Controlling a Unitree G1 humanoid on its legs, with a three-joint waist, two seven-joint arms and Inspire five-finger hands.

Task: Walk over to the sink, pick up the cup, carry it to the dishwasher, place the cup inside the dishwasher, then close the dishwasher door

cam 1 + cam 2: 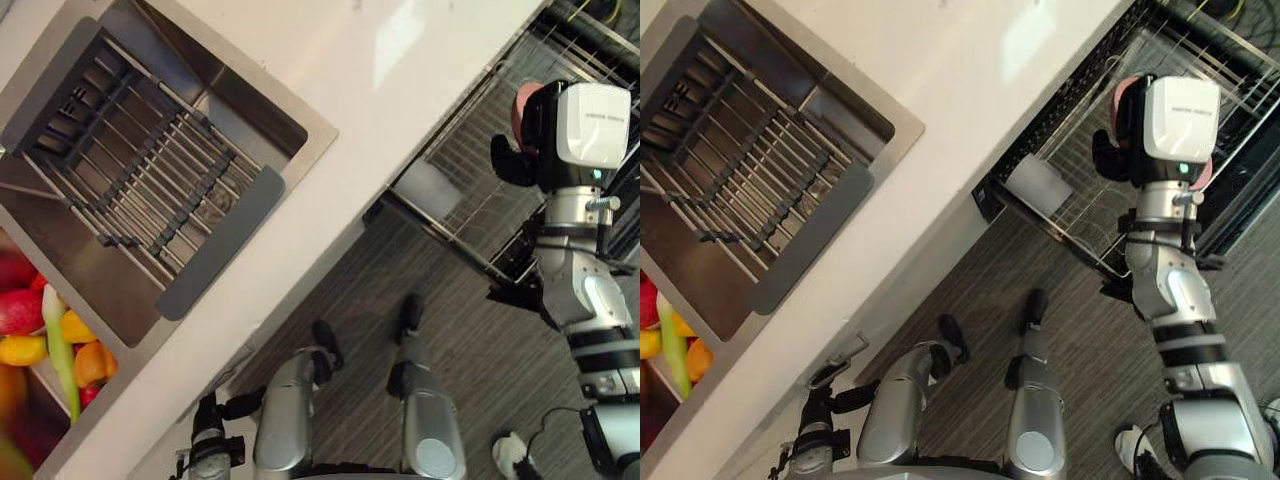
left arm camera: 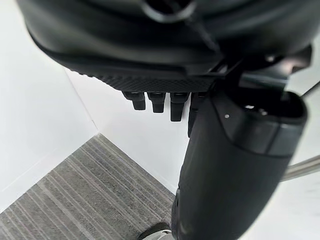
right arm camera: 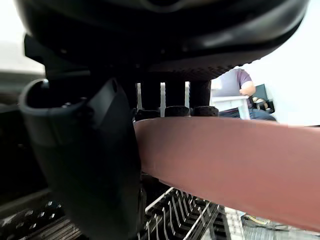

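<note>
The right hand is clamping the pink plate between its thumb and curled fingers, holding it over the dishwasher's wire rack at the upper right of the frame. The left hand is hanging at the lower left, fingers relaxed and apart. The sink is lying at the upper left.

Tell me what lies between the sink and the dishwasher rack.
Between the sink and the rack lies only bare white countertop, seen in both eye views. The right hand grips the plate above the rack.
</note>
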